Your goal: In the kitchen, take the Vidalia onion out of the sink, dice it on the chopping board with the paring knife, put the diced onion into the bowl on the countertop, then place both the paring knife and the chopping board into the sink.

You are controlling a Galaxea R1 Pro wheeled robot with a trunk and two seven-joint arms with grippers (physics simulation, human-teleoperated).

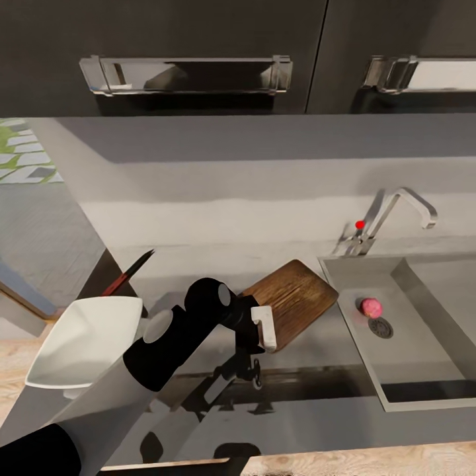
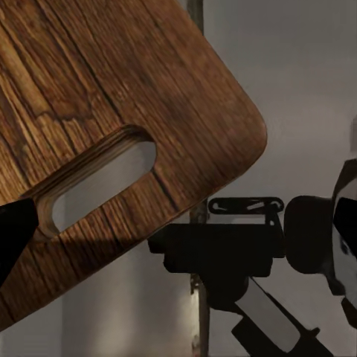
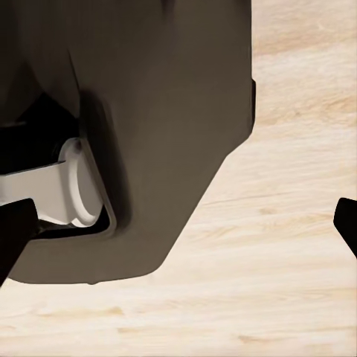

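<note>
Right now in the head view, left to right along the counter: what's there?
bowl → knife → left gripper → board → onion in the sink

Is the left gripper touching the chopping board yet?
Cannot tell. In the left wrist view one dark fingertip overlaps the chopping board by its slot; the head view has the arm covering that end.

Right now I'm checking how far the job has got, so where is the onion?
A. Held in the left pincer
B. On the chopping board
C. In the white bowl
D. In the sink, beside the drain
D: the head view shows the pinkish onion lying in the sink next to the round drain, clear of the chopping board.
</note>
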